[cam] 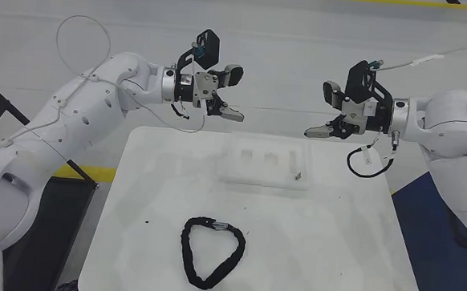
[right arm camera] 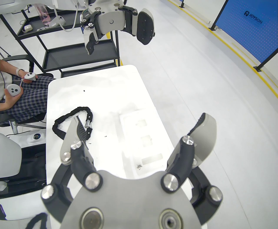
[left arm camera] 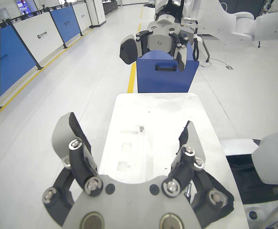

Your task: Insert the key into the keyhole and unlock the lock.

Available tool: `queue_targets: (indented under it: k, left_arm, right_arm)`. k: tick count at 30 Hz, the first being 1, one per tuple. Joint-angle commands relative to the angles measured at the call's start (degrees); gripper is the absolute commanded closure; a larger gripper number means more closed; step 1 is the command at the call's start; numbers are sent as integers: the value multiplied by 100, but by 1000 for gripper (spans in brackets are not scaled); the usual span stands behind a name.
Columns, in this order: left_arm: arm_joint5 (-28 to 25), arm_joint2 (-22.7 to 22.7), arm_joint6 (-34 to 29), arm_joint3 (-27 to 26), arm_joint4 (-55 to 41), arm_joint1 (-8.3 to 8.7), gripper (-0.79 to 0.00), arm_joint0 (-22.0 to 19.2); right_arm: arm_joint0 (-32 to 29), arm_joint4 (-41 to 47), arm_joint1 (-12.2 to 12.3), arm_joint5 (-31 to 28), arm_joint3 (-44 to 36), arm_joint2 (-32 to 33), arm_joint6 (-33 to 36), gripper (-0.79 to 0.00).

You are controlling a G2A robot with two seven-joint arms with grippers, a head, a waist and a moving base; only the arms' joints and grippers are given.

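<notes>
A black fabric-sleeved chain lock point(cam: 211, 252) lies in a closed loop near the table's front; its metal lock barrel point(right arm camera: 87, 124) sits at the loop's far side. The small key point(cam: 298, 176) rests at the right end of a shallow white tray point(cam: 234, 166) at the back of the table, also seen as the key point(left arm camera: 141, 128) and the key point(right arm camera: 139, 166). My left gripper point(cam: 235, 95) hangs open above the table's back left edge, empty. My right gripper point(cam: 320, 112) hangs open above the back right edge, empty, facing the left one.
The white table point(cam: 339, 256) has rounded corners and bare room around the chain. A blue box point(left arm camera: 165, 76) stands on the floor off the table's right side. A black shelf cart point(right arm camera: 80, 56) stands off the left side.
</notes>
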Motion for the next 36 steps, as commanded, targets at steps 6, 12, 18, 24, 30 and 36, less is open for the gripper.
queue_targets:
  k: [6, 12, 18, 24, 30, 36]
  left_arm:
    - [0, 0, 0, 0, 0, 0, -785, 0]
    - [0, 0, 0, 0, 0, 0, -785, 0]
    - [0, 0, 0, 0, 0, 0, -785, 0]
    - [0, 0, 0, 0, 0, 0, -785, 0]
    - [0, 0, 0, 0, 0, 0, -785, 0]
    - [0, 0, 0, 0, 0, 0, -785, 0]
  right_arm:
    - [0, 0, 0, 0, 0, 0, 0, -785]
    - [0, 0, 0, 0, 0, 0, 0, -785]
    - [0, 0, 0, 0, 0, 0, 0, -785]
    - [-208, 64, 9, -85, 3, -45, -97, -785]
    - [-365, -12, -8, 250, 426, -245, 100, -785]
    - [-575, -400, -72, 869, 668, -472, -48, -785]
